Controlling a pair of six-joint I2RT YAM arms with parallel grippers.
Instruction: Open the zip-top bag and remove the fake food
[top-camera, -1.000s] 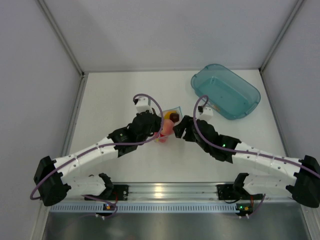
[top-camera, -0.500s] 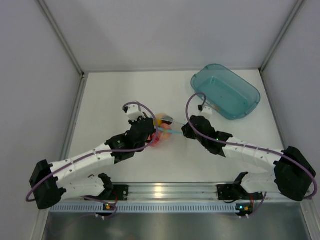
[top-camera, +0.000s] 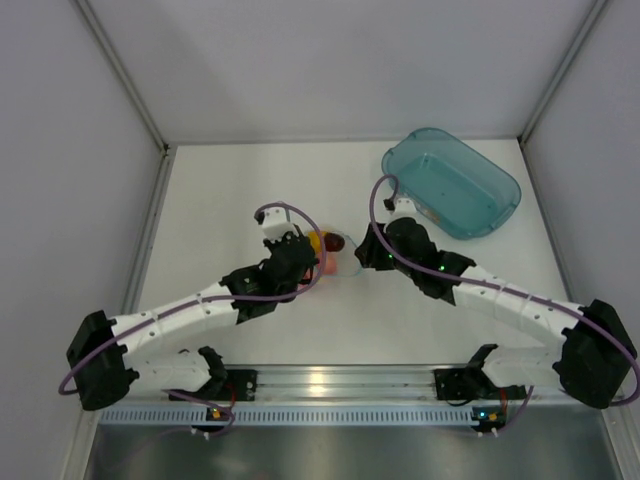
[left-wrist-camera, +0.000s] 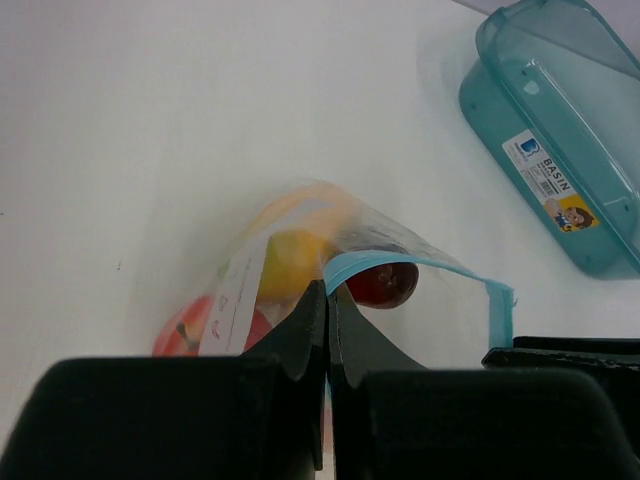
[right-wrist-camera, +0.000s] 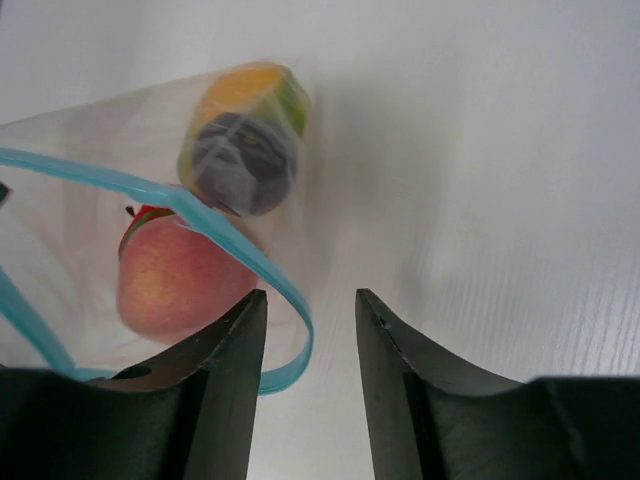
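The left gripper (left-wrist-camera: 327, 300) has its fingers pressed flat together, pinching the bag (left-wrist-camera: 330, 215) at its rim, where the teal zip strip (right-wrist-camera: 215, 228) runs down between the tips. The rest of the bag lies on the table (left-wrist-camera: 150, 120) just past those tips.

All four fruits sit inside the clear film. The mango (left-wrist-camera: 290, 262) is straight ahead of the left fingers, the tomato (left-wrist-camera: 185, 328) is to their left behind a white label, and the dark piece (left-wrist-camera: 385, 285) is just to their right under the strip.

The right gripper (right-wrist-camera: 310, 295) faces the bag from the other side, jaws partly apart and gripping nothing. A loop of the strip curls into the gap, close against the left-hand finger. The strip's two sides stand apart, so the mouth gapes toward these fingers. Just beyond that finger is the peach (right-wrist-camera: 175, 275), with the dark piece and mango further on.

The teal tub (left-wrist-camera: 500, 120) stands well apart, far ahead and to the right of the left fingers, with a sticker on its wall.
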